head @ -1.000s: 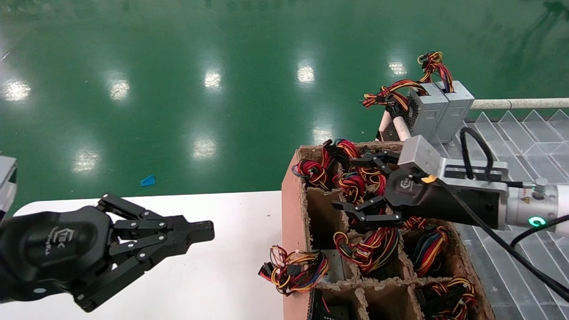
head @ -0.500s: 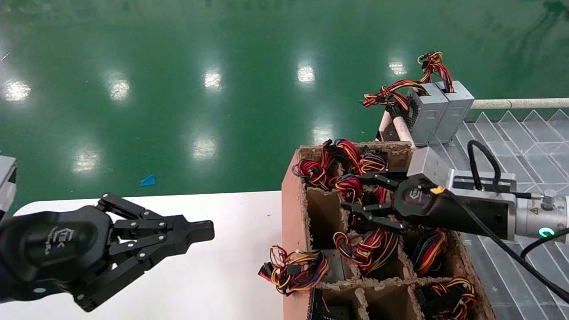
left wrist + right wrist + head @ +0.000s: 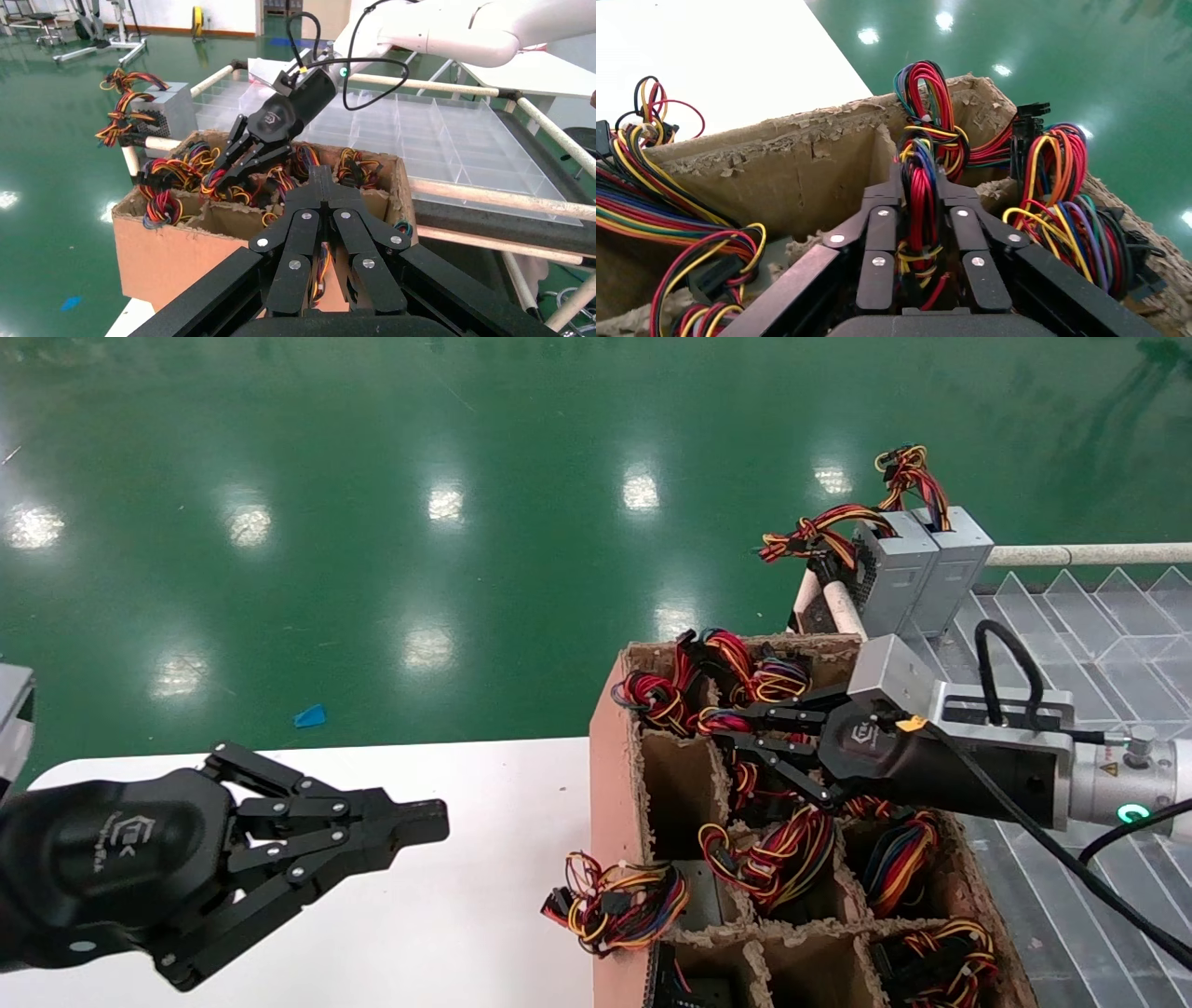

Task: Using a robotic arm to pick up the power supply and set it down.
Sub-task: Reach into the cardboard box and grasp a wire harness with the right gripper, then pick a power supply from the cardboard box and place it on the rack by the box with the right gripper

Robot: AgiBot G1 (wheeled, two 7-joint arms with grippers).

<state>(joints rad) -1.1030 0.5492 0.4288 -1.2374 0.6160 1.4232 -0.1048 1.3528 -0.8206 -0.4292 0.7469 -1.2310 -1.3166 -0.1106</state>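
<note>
The power supply's grey body is hidden down in a compartment of the divided cardboard box. Only its mostly red wire bundle shows, standing up out of the compartment. My right gripper reaches into the box's far rows, and in the right wrist view its fingers press on both sides of that bundle, closing on it. The left wrist view shows the right gripper from across the box. My left gripper hovers shut and idle over the white table, pointing at the box.
Other compartments hold more units with red, yellow and black wires; one bundle hangs over the box's left wall. Two alike grey boxes with orange-yellow wires stand on a rail behind. A clear divided tray lies to the right.
The right gripper has gone from wide open to nearly shut among the wires, and its fingers are closing on the red bundle. The left arm has not moved.
</note>
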